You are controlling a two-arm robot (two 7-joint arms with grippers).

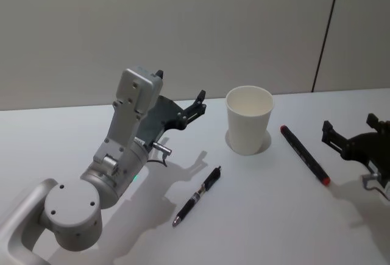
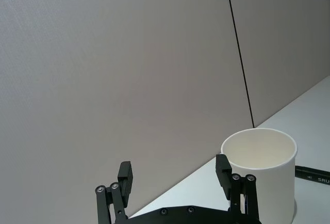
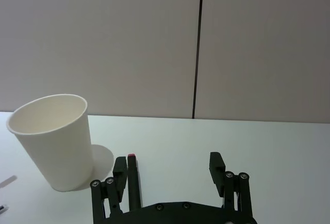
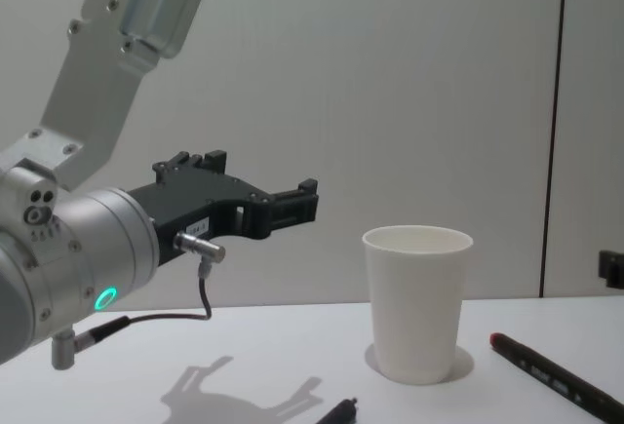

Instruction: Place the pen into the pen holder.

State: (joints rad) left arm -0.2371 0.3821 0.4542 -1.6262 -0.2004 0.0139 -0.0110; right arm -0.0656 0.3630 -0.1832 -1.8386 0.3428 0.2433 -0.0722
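The left gripper [image 2: 174,168], fingers spread and empty, hangs raised over the white bench [image 1: 274,222], left of the upright tapered white paper cup [image 1: 248,125]. A slim black-and-silver pen [image 1: 196,197] lies nearer, left of the cup. A black red-tipped marker pen [image 1: 303,154] lies to the right, near the spread right gripper [image 1: 350,123].

Silver-grey left arm [image 4: 78,239], green light ring [image 4: 105,298], thin black cable [image 4: 166,318], black screwed jaws

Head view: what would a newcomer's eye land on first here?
The open left gripper, raised on its bulky arm, hangs left of the white paper cup. Next come a black pen lying in front of the cup and a red-tipped marker to the cup's right, near the open right gripper.
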